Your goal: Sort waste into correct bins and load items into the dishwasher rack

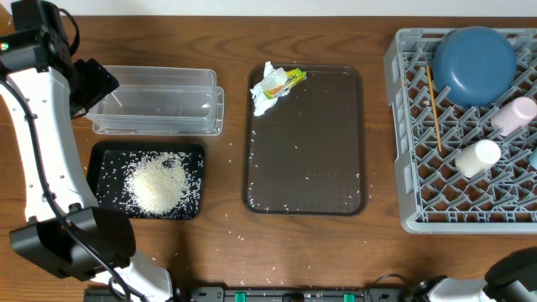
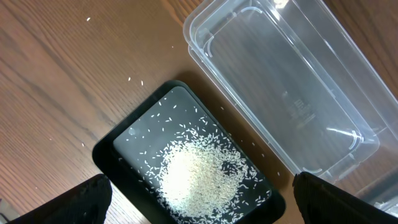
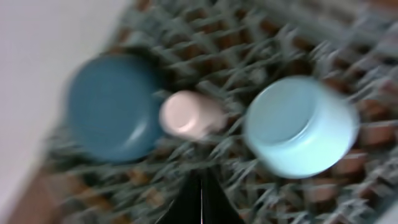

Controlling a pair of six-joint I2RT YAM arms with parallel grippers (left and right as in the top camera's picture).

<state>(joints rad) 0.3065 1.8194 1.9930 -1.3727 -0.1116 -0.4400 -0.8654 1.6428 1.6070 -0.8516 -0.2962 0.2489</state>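
Right: square grey plastic lattice rack (image 1: 453, 220), round dark-blue bowl (image 1: 474, 65) inside. Centre: dark brown tray (image 1: 310, 151) (crumpled white tissue (image 1: 263, 101), yellow wrapper (image 1: 289, 80) at upper-left corner). Lower left: rice (image 1: 155, 184) in shallow black tray (image 1: 104, 156). Left hand (image 2: 202, 196) spread; right hand (image 3: 200, 202) pressed together.

Soft, even light fills the sharp overhead view, shadows faint. White glare streaks run along the clear tub (image 2: 280, 74) in the left wrist view. Motion blur smears the whole right wrist view, the rack (image 3: 267, 37) lattice barely legible
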